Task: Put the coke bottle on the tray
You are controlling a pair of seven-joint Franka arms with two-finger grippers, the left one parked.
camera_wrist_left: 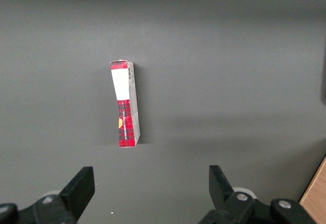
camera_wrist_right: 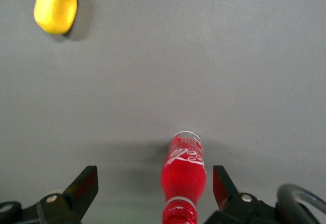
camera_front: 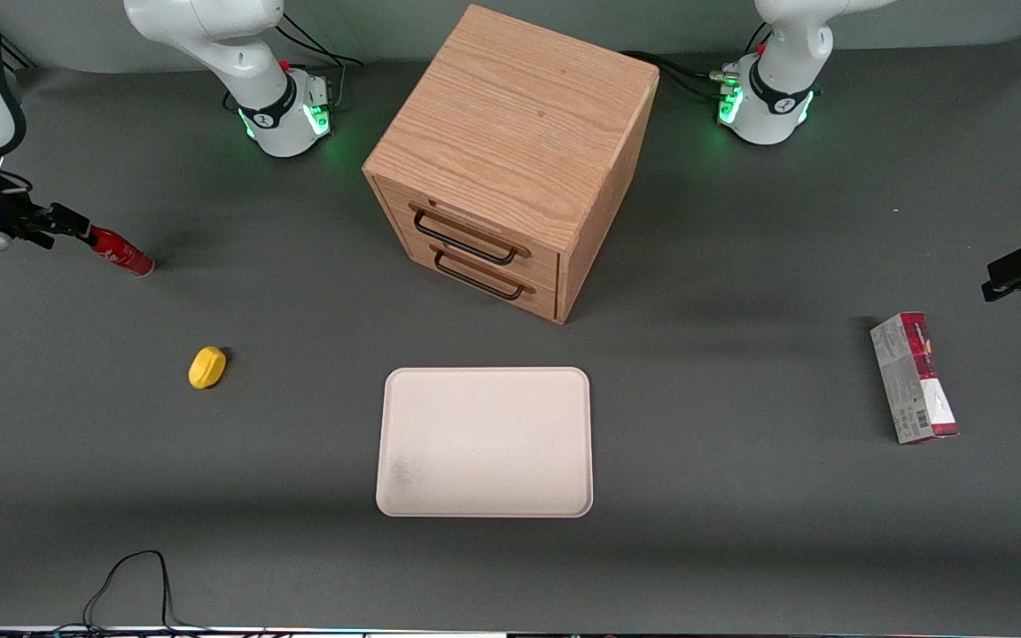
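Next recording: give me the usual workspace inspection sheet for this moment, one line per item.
Surface: dark grey table, flat.
Job's things: coke bottle standing upright on the table toward the working arm's end; tray nearer the front camera than the drawer cabinet, bare, faint grey smudge.
Clutter: yellow object; red-and-grey carton toward the parked arm's end.
Grippers: gripper open, fingers either side of the bottle's neck end.
Cables: black cable at the table's near edge; cables at the arm bases.
Surroundings: nothing seen.

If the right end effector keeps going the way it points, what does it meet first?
The coke bottle, whose cap end already lies between the open fingers of the end effector. Past it, only bare table, as far as the view shows.
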